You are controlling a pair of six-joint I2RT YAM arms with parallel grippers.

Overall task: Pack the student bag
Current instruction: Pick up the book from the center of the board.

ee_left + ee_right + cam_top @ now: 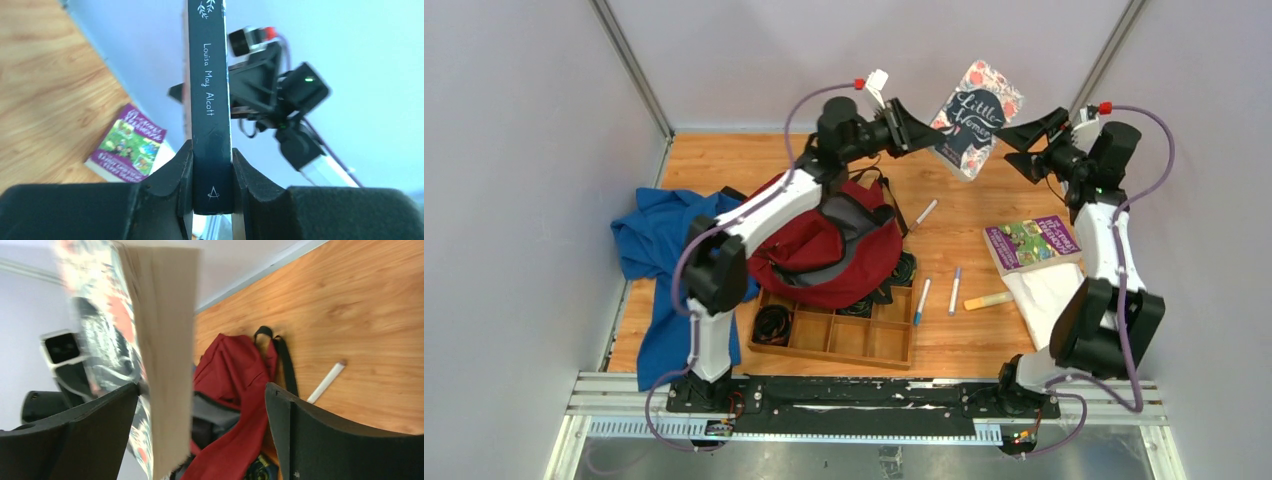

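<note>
Pale grey walls closed in a wooden desk on three sides. The student bag, dark red with black straps, lay slumped on the desk left of centre, under the left arm. Its near edge overlapped the far rim of a wooden tray with compartments, and a black coil sat in the tray's left compartment. A blue cloth spread out on the bag's left side, touching it.

Above and beyond the bag, the left tool was clamped on the dark spine of a flowered book titled Little Women, which it held in the air, well clear of the desk. The right tool faced it from the other side with its jaws spread wide. The book's page edge stood between them, close to one finger; whether it touched could not be told.

To the bag's right a white marker lay on the desk. Nearer the arms were two blue-tipped markers and a yellow highlighter. A purple book rested on white paper beside the right arm.
</note>
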